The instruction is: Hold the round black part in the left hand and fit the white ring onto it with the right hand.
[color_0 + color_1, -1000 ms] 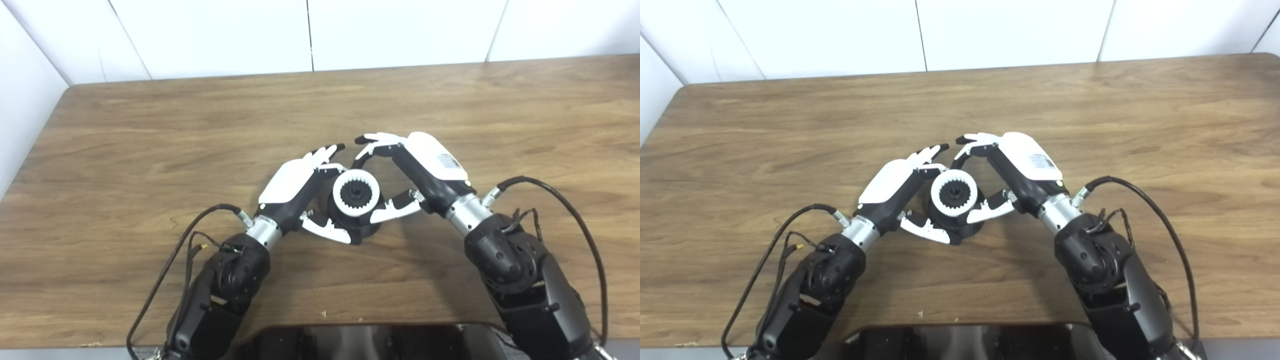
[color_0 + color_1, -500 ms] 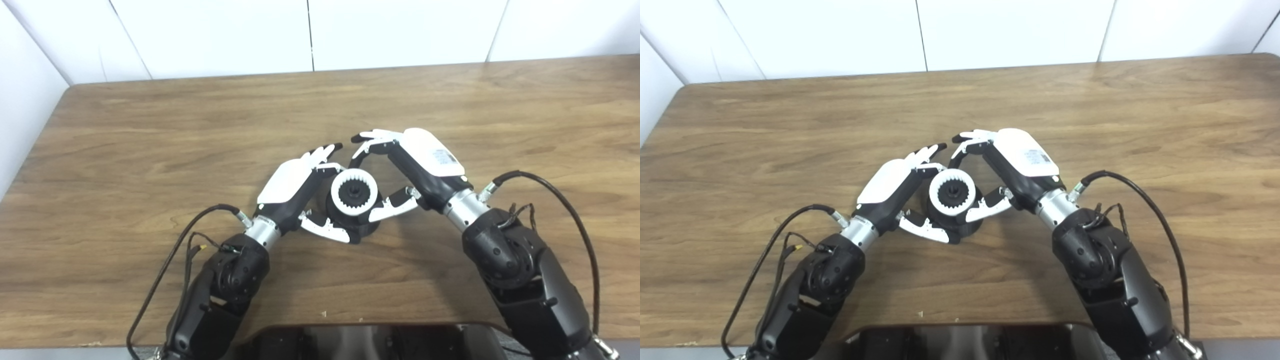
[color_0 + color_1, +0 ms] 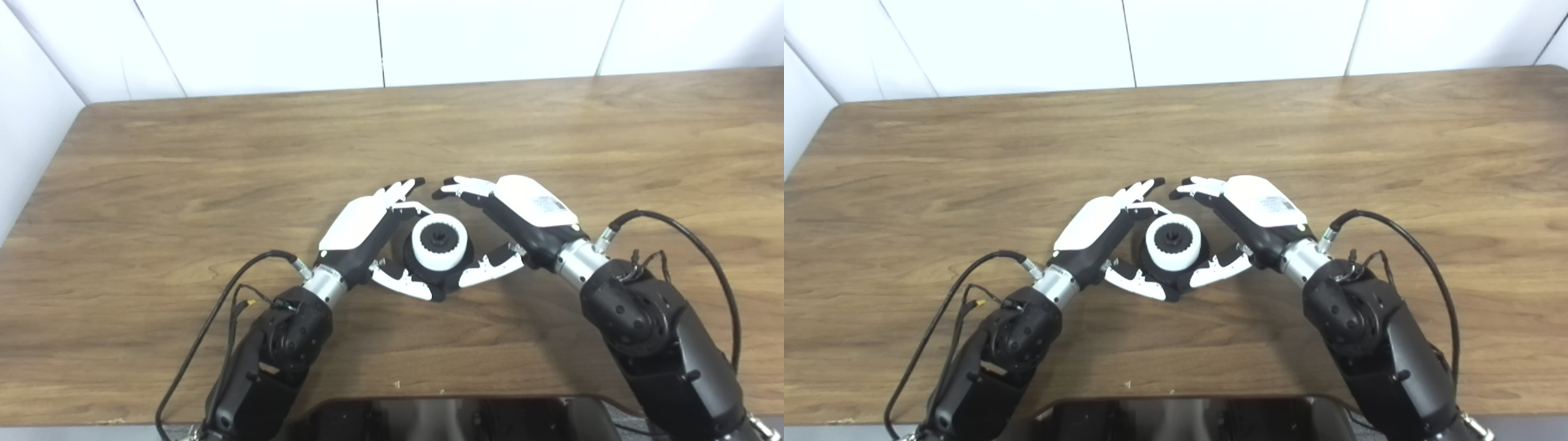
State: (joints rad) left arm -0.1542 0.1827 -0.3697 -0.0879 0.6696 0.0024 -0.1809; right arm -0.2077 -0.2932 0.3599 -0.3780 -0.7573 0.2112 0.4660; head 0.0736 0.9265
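Atop round black part (image 3: 453, 278), toothed white ring (image 3: 440, 242).

A small label is seen on the back of the right hand (image 3: 534, 205), but its words cannot be read.

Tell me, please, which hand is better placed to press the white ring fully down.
Right, probably: the right hand is open beside the white toothed ring, while the left hand is open beside the round black part.

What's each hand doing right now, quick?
Left hand: open beside the black part, with the white ring seated on it.
Right hand: open, fingers spread beside the ring, holding nothing.
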